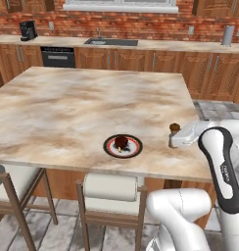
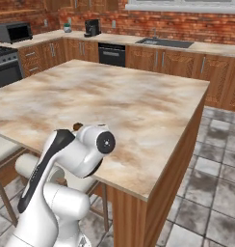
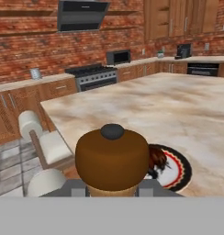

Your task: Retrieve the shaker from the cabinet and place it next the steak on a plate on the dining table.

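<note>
Marbled beige stone spreads across the dining surface (image 1: pixel 92 98) I am parked at, and the fetching half of the job looks finished: the shaker (image 1: pixel 174 128) is out of the cabinet and here at the island. My gripper (image 3: pixel 112 190) is pinched shut on it. In the hand view its brown knob top fills the foreground between the fingertips, and in the left base view it stands upright at the near right edge of the surface, at about three o'clock from the plate (image 1: pixel 135 147).

That plate sits near the front edge with the steak (image 1: pixel 122 142) on its white centre. The shaker is near the plate, apart from it, not touching. Whether its base already rests on the stone I cannot tell. What I judge is left: settle it beside the plate, spread the gripper, and back the arm away without tipping it.

Counting: one shaker, one plate, one steak, one gripper. At the near side I see two chairs (image 1: pixel 111 188).
</note>
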Robot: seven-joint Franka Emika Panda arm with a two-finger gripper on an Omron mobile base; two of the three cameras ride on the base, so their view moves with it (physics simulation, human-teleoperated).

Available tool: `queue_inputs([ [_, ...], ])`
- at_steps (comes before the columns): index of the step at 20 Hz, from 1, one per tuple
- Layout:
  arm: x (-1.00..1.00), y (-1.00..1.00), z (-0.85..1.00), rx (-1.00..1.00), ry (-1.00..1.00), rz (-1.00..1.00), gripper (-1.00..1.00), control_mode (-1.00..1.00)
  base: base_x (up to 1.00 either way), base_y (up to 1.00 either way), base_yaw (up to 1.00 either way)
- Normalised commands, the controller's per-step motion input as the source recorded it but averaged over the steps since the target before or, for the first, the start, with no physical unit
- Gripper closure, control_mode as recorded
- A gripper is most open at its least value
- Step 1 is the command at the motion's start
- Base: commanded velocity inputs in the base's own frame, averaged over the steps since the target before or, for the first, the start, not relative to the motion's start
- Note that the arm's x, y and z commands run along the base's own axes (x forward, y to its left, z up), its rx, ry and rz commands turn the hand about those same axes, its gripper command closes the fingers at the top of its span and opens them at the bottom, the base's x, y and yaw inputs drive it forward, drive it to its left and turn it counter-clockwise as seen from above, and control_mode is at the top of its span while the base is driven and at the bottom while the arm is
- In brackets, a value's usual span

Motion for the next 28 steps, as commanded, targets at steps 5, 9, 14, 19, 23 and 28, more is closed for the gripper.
queue_inputs([
  [5, 0.06, 0.0, -0.15, 0.01, 0.03, 0.0, 1.0, -1.0, 0.0, 0.0, 0.0],
  [9, 0.07, 0.0, -0.18, 0.01, 0.02, 0.0, 1.0, -1.0, 0.0, 0.0, 0.0],
  [14, 0.02, 0.0, -0.24, 0.0, 0.0, 0.0, 1.0, -1.0, 0.0, 0.0, 0.0],
  [19, 0.01, 0.0, -0.24, 0.0, 0.0, 0.0, 1.0, -1.0, 0.0, 0.0, 0.0],
  [23, 0.05, 0.0, -0.23, 0.0, 0.0, 0.0, 1.0, -1.0, 0.0, 0.0, 0.0],
  [28, 0.09, 0.0, -0.22, 0.0, 0.0, 0.0, 1.0, -1.0, 0.0, 0.0, 0.0],
])
